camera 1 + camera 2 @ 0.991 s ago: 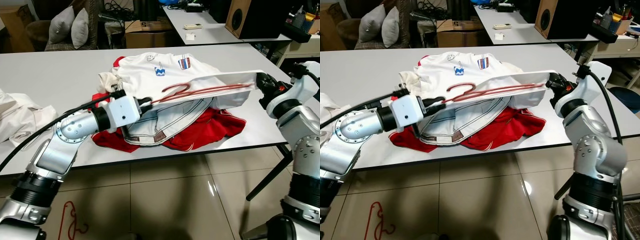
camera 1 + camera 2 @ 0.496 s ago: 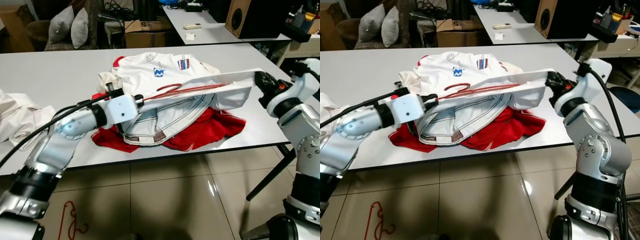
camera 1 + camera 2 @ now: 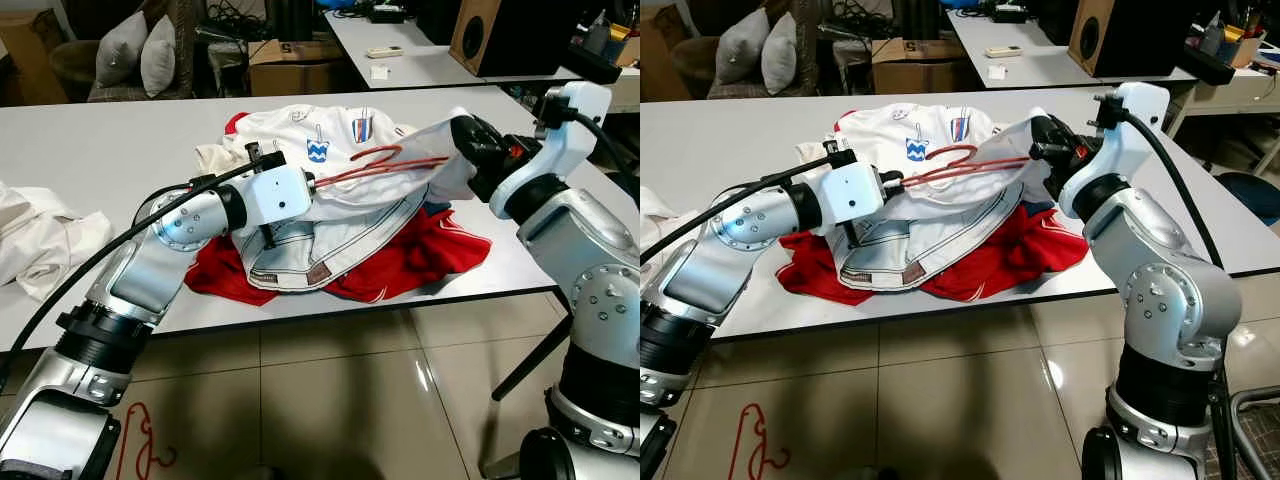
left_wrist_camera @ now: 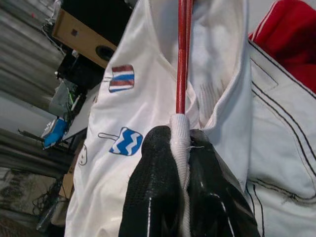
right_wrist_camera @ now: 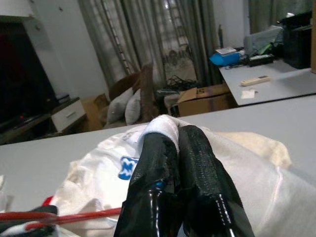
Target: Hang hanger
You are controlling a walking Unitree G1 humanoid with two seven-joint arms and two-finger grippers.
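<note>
- The left claw (image 4: 182, 168) is pinching the white shirt (image 3: 335, 135) and red hanger (image 3: 375, 165) end.
- The right claw (image 5: 170, 136) is clamping shirt fabric, opposite, above the desk (image 3: 100, 150).

The thin red wire hanger (image 3: 375, 165) shows just its hook and part of its bars; both ends run under the white printed T-shirt (image 3: 330, 135). In the left wrist view the left gripper's black fingers (image 4: 158, 187) are cut off by the frame, and the hanger's bar vanishes into the bunched white hem pinched between them. The right gripper's fingers (image 5: 197, 173) hide the fold of white cloth they pinch. The red garment (image 3: 420, 255) lies mostly buried beneath the pale denim piece (image 3: 320, 245). The cream cloth (image 3: 35, 240) on the white desk (image 3: 100, 150) is cropped by the frame's edge.
</note>
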